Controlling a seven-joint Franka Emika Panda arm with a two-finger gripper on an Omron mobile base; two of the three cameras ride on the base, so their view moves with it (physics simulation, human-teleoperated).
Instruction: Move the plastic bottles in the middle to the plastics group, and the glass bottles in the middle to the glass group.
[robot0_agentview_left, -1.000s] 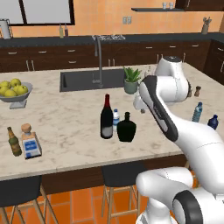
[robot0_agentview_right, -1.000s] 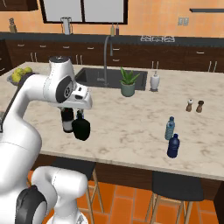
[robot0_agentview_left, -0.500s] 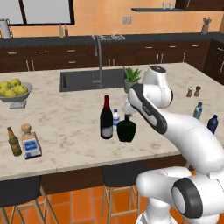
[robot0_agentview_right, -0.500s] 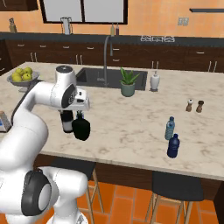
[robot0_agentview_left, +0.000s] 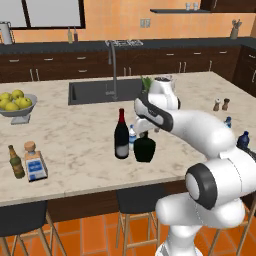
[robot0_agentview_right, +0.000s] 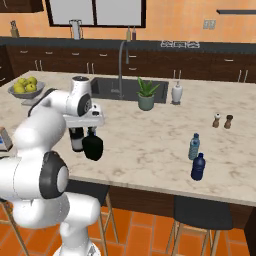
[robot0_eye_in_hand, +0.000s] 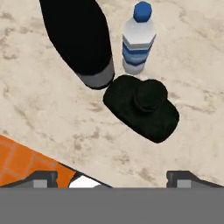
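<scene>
Three bottles stand together mid-counter: a tall dark wine bottle (robot0_agentview_left: 121, 135) with a red neck, a small clear water bottle (robot0_agentview_left: 132, 138) with a blue label, and a squat black bottle (robot0_agentview_left: 144, 148). My gripper (robot0_agentview_left: 145, 131) hangs open just above the squat bottle (robot0_eye_in_hand: 144, 109), with nothing between its fingertips (robot0_eye_in_hand: 44, 178). From the hand, the wine bottle (robot0_eye_in_hand: 81, 39) and the water bottle (robot0_eye_in_hand: 138, 41) stand beyond it. The glass group, a brown-green bottle (robot0_agentview_left: 16, 161) and a square corked bottle (robot0_agentview_left: 35, 163), is at the far left. The plastics group, a teal bottle (robot0_agentview_right: 194, 146) and a dark blue bottle (robot0_agentview_right: 198, 167), is at the right.
A sink (robot0_agentview_left: 100, 90) with a tall faucet (robot0_agentview_left: 114, 65) lies behind the bottles, beside a potted plant (robot0_agentview_right: 146, 95) and a soap dispenser (robot0_agentview_right: 177, 92). A fruit bowl (robot0_agentview_left: 15, 103) sits far left; salt and pepper shakers (robot0_agentview_right: 222, 121) stand behind the plastics group. The counter's front edge is close to the squat bottle.
The arm has swung in from the right and brought the hand down over the squat black bottle. The jaws stay wide. No bottle has moved.
</scene>
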